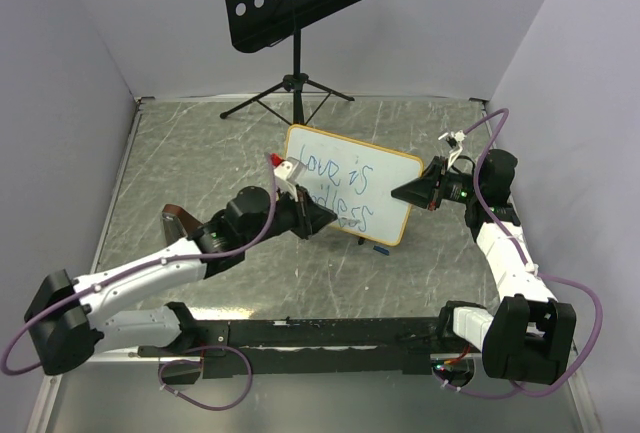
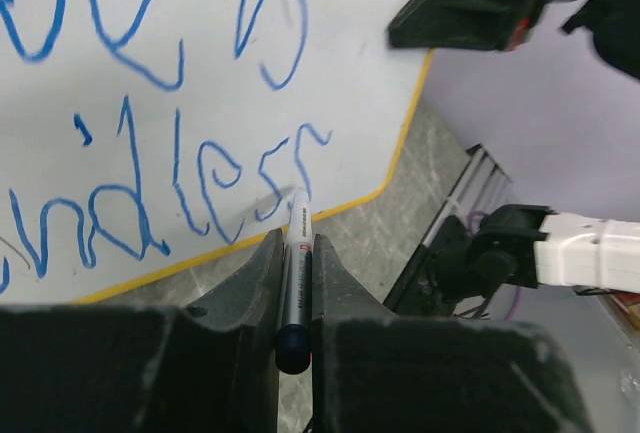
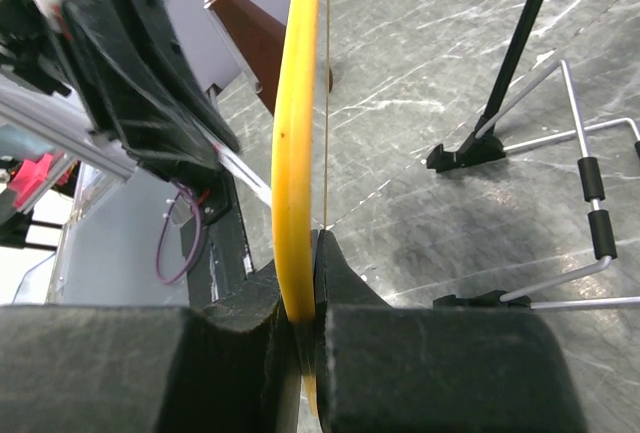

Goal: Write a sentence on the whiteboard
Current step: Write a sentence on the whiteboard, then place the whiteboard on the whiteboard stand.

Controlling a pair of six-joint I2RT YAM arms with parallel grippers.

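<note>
You had left gripper [image 2: 297, 245] clenched on marker [image 2: 296, 288], tip at sentence's [image 1: 340, 193] last letter; right gripper [image 3: 305, 253] pinching board [image 1: 388, 175] edge. Extra push might twist board loose.

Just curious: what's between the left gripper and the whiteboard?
A marker, clamped in the left gripper, its tip at the whiteboard; the left wrist view shows it.

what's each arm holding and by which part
Left jaws: the marker, by its barrel. Right jaws: the whiteboard, by its side edge.

Grey marbled tabletop [image 1: 180, 153], pale lilac walls [image 1: 470, 23], black music stand [image 1: 310, 10] behind
</note>
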